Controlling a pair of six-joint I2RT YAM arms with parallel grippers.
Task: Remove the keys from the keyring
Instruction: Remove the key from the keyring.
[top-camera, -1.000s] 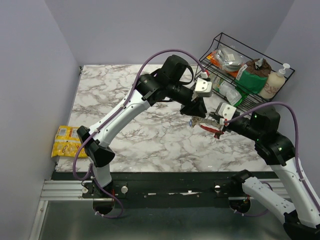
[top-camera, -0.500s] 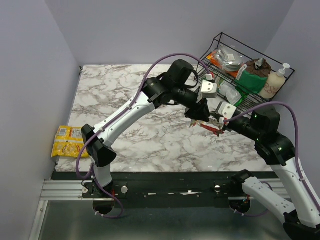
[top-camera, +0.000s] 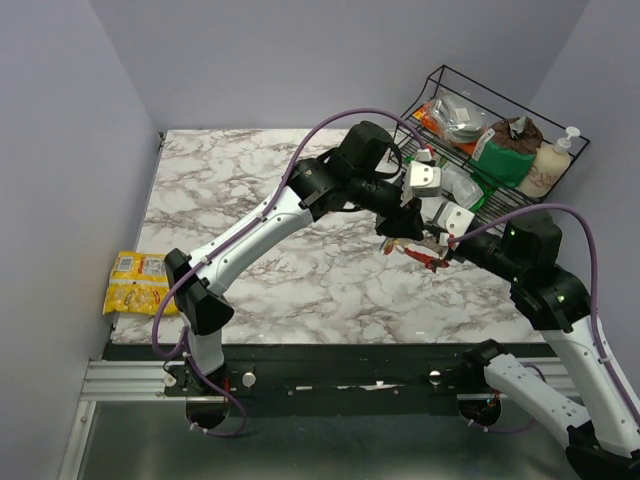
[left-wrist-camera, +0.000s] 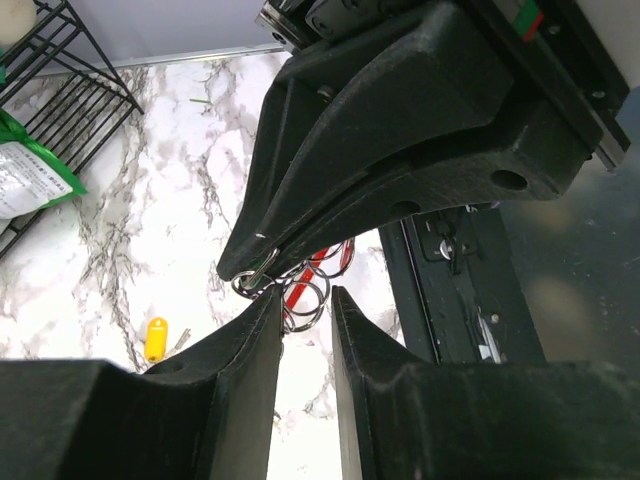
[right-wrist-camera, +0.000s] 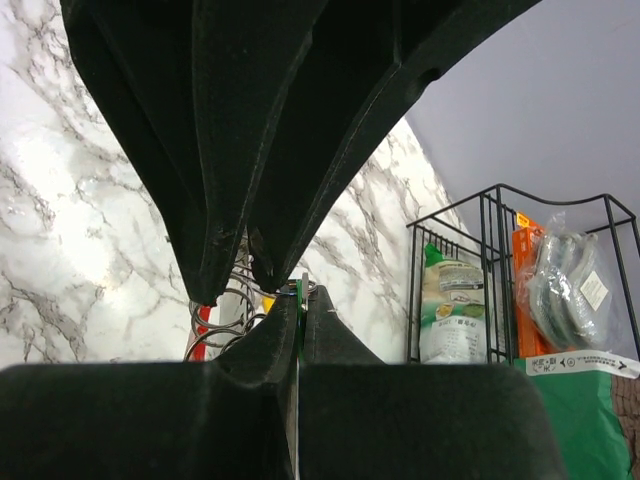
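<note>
The keyring (top-camera: 426, 259), part red, hangs above the marble table from my right gripper (top-camera: 430, 244). In the right wrist view that gripper (right-wrist-camera: 302, 292) is shut on the thin edge of a green key (right-wrist-camera: 299, 300), with wire rings (right-wrist-camera: 222, 312) and the keyring's red part (right-wrist-camera: 203, 318) just to its left. My left gripper (top-camera: 401, 234) has come in from the left, right up against the bunch. Its jaws (left-wrist-camera: 305, 296) stand slightly apart, tips at the rings (left-wrist-camera: 305, 300), nothing in the gap. A yellow key (left-wrist-camera: 155, 338) hangs with the bunch.
A black wire basket (top-camera: 441, 72) full of packets stands at the back right, with a soap bottle (top-camera: 548, 165) at its right end. A yellow snack packet (top-camera: 135, 282) lies at the table's left edge. Purple cables loop over both arms.
My left gripper has moved right and closed in on the keyring held by the right gripper. The right arm has stayed put.
</note>
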